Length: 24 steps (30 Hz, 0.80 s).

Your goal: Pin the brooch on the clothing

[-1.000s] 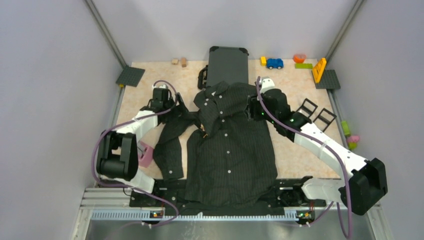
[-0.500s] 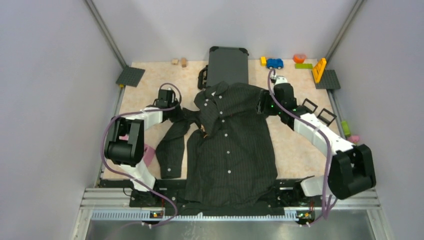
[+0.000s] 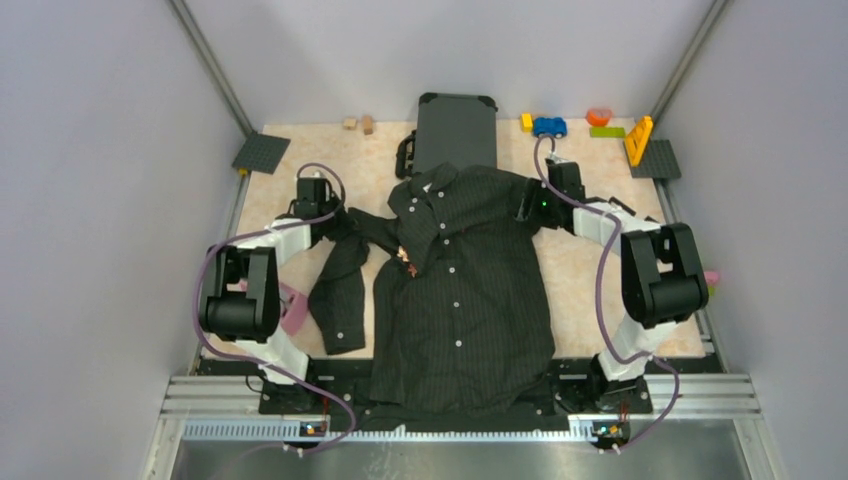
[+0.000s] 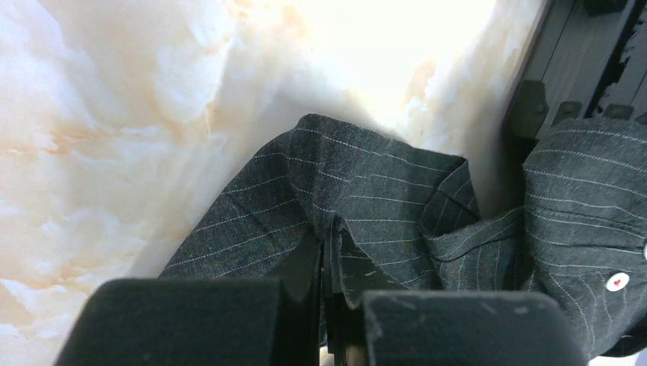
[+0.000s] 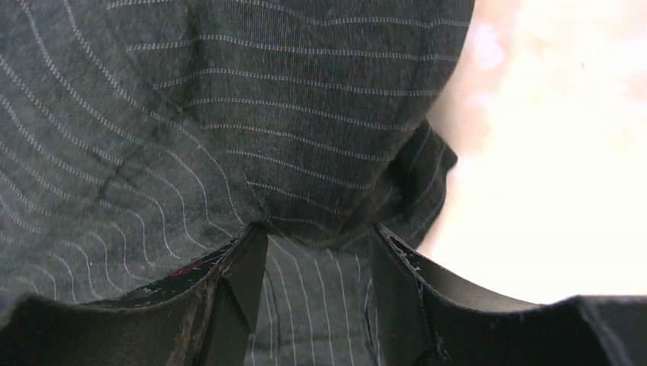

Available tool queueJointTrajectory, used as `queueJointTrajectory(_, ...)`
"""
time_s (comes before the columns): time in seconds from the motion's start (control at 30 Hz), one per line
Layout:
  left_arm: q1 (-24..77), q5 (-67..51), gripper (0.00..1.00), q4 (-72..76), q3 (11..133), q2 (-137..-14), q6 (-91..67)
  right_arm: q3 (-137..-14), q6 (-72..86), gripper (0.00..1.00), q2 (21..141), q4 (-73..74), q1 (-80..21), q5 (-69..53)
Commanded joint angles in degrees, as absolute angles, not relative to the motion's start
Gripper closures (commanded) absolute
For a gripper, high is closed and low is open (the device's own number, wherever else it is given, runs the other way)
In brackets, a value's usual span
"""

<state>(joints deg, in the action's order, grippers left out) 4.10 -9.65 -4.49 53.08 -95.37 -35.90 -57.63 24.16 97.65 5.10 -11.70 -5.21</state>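
Toys (image 3: pixel 549 127) and a dark suitcase (image 3: pixel 456 128) are lying beyond the shirt (image 3: pixel 462 290) spread on the worktop (image 3: pixel 600 290), left fingers (image 4: pixel 324 252) pinching its sleeve fold, right fingers (image 5: pixel 252 263) parted around its shoulder.

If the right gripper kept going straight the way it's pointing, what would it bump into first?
The shirt. The right gripper points right into its pinstriped cloth, with a fold already sitting between the open jaws. Nothing else seems to lie in the way, though depth is hard to judge.

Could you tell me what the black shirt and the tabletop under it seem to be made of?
The black pinstriped button-up shirt looks like thin matte woven cloth, probably cotton: it creases softly. The cream tabletop looks like glossy marble-patterned stone or laminate, veined and glaring under the light.
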Motion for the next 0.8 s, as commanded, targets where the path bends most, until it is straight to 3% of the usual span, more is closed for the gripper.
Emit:
queueJointTrajectory(0.0, 2.5, -10.5, 1.00, -1.0, 52.6, -92.8, -36.2, -62.9, 23.6, 0.47, 100.9, 2.4, -11.1, -4.2)
queueJointTrajectory(0.1, 1.9, -10.6, 1.00, -0.8, 52.6, -93.1, -36.2, -64.6, 23.2, 0.57, 102.7, 2.7, -10.9, -3.9)
queueJointTrajectory(0.3, 0.4, -8.4, 1.00, -0.5, 51.8, -91.9, -36.5, -66.9, 22.9, 1.00, 104.8, 5.0, -9.7, -1.0)
queueJointTrajectory(0.77, -5.6, -4.5, 1.00, -1.4, 49.7, -87.2, -35.0, -63.8, 25.0, 1.00, 102.6, 7.0, -4.6, 2.9)
